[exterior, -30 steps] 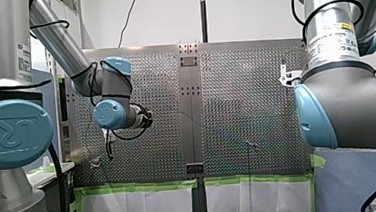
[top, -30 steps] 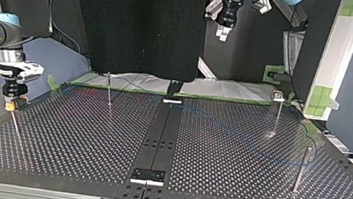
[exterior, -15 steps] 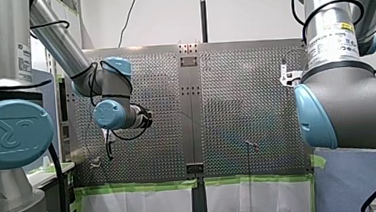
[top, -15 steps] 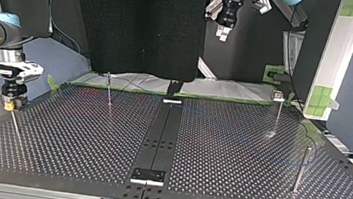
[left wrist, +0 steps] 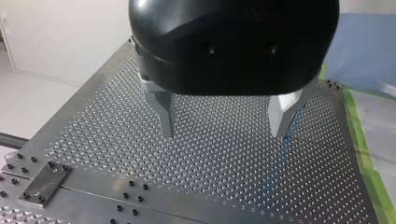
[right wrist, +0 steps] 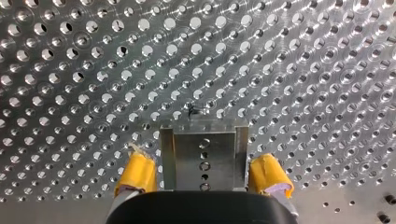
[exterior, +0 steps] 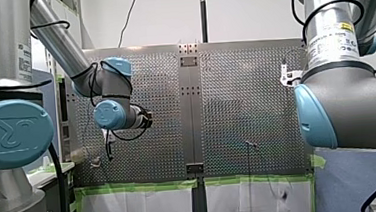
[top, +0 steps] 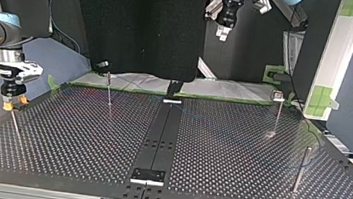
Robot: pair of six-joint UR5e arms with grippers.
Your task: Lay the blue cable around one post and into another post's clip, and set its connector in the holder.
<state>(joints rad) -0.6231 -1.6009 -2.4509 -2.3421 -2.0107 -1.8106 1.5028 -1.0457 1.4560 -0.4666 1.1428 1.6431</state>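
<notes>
The perforated table (top: 239, 152) fills the lower half of the top view, with a dark centre strip (top: 160, 138) running from its near edge to its far edge. My right gripper (top: 14, 105) points down at the view's left, with its yellow pads a little apart, directly over a thin post (top: 14, 129). My left gripper (top: 223, 33) hangs high above the table's far edge. A slim post (top: 109, 92) stands left of the strip. At the right stand a clip-topped post (top: 277, 116) and a slim post (top: 300, 166).
</notes>
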